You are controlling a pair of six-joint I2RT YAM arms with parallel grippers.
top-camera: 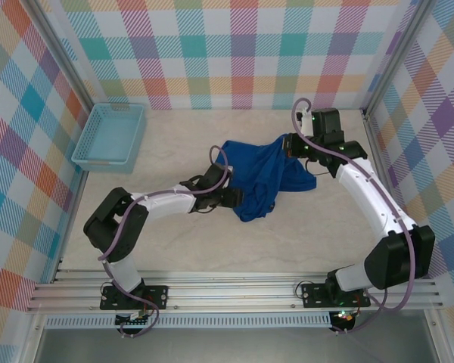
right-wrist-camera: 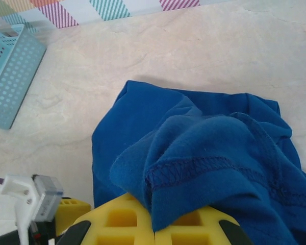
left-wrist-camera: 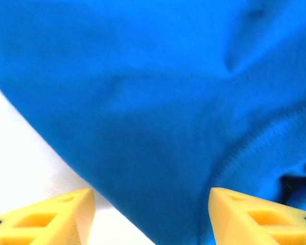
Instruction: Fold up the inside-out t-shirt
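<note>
Because the t-shirt (top-camera: 268,178) is thin knit cloth, light and limp, it will likely sag, stretch and bunch wherever it is lifted. I judge the stitched hem (right-wrist-camera: 204,166) or a sleeve edge the best place to pinch, with two holds well apart to spread it flat. It lies in a crumpled heap on the table (top-camera: 181,249) at mid-width, between the two arms and well apart from the basket (top-camera: 110,134) at the far left. The left claw (left-wrist-camera: 150,196) stands wide open, its yellow fingers (left-wrist-camera: 66,214) either side of a smooth sheet of blue cloth and gripping nothing. The right claw (right-wrist-camera: 154,224) has its fingers pressed together, and a folded edge of the shirt comes up from between them, so it appears clamped on the cloth. From above, the heap's whole outline and both arms reaching into it are plain, though folds hide the fingertips. The right wrist view gives the seam stitching and the raised fold, and the left wrist view gives the gap between its fingers.
</note>
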